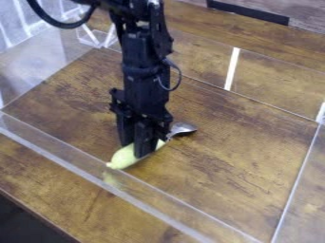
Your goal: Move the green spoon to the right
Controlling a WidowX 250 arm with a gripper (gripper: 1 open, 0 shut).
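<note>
You have the gripper (143,142) pointing straight down over the wooden table (241,142), and its fingers are drawn in tight on the green spoon (127,155), clamped across the handle near the middle. The yellow-green end of the handle sticks out below and to the left of the fingers, while the silver bowl pokes out on the other side, to the right of them. The spoon hangs tilted in the grip, handle end low and close to the clear acrylic wall (152,204) that borders the near edge of the table; whether that low tip is quite clear of the wood you cannot tell from this view. So the pick-up part of your job looks done: the spoon is in hand, not lying free. What remains is the move itself. The spoon sits left of the table's middle, and the stretch of bare wood to the right of the gripper, toward the bright reflection streak (233,68), has not been crossed yet. You would need to carry it that way, set it down flat, and let the fingers part. Mind the tilt, since a low handle tip could drag on the wood.
</note>
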